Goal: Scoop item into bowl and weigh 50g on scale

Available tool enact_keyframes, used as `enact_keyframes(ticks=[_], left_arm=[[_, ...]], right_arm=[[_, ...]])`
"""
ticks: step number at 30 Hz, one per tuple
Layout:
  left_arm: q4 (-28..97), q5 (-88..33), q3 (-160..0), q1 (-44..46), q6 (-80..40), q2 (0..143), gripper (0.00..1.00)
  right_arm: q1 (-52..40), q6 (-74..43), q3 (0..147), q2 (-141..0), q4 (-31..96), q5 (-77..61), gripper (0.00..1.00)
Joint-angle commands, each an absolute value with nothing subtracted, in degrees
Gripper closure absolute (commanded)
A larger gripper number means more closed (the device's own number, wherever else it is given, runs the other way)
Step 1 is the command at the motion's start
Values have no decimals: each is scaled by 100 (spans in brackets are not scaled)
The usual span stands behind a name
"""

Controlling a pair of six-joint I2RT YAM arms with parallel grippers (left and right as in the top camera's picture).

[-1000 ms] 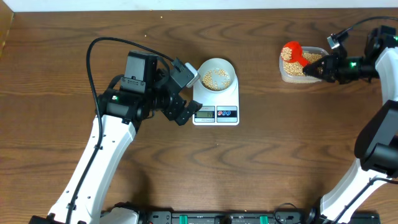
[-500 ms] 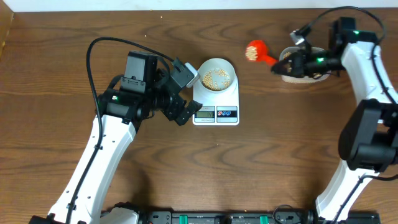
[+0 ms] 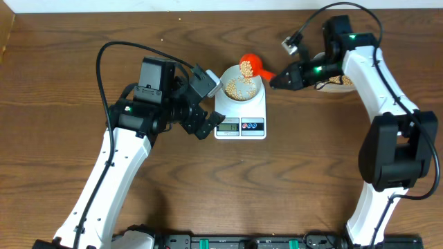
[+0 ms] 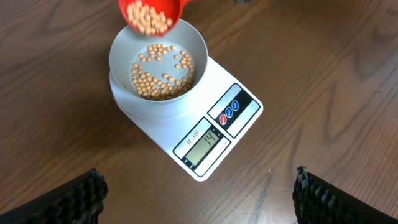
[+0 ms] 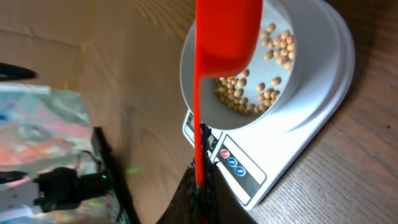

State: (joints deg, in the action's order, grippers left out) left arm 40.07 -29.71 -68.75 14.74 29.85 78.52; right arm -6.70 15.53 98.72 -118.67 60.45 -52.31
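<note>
The pale bowl (image 3: 257,76) sits on the white scale (image 3: 241,126) and holds a thin layer of tan beans (image 3: 241,84). My right gripper (image 3: 280,79) is shut on the handle of a red scoop (image 3: 250,66). The scoop is full of beans and hangs over the bowl's far rim. In the right wrist view the scoop (image 5: 227,31) is above the bowl (image 5: 292,81), with the jaws (image 5: 200,186) clamped on its handle. My left gripper (image 3: 208,105) is open and empty, just left of the scale. In the left wrist view the display (image 4: 202,142) reads 14.
The clear plastic tub (image 3: 339,81) stands at the back right, mostly hidden behind my right arm. The left arm's cable loops over the table at the back left. Bare wooden table lies in front of the scale.
My right gripper has carried the loaded red scoop from the tub leftward to above the bowl. The left arm, bowl and scale have not moved.
</note>
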Motion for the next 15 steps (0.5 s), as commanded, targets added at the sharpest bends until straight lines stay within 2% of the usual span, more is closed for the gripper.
enact_keyframes(ticks=[1,15], left_arm=[[4007,-3044,-6847,1481,3017,7852,2],[4007,-3044,-6847,1481,3017,7852,2]], right_arm=[[-834,1636,9939,-11935,6023,-4709,98],[-1343,1872,10077,-11793,5966,-3708,99]])
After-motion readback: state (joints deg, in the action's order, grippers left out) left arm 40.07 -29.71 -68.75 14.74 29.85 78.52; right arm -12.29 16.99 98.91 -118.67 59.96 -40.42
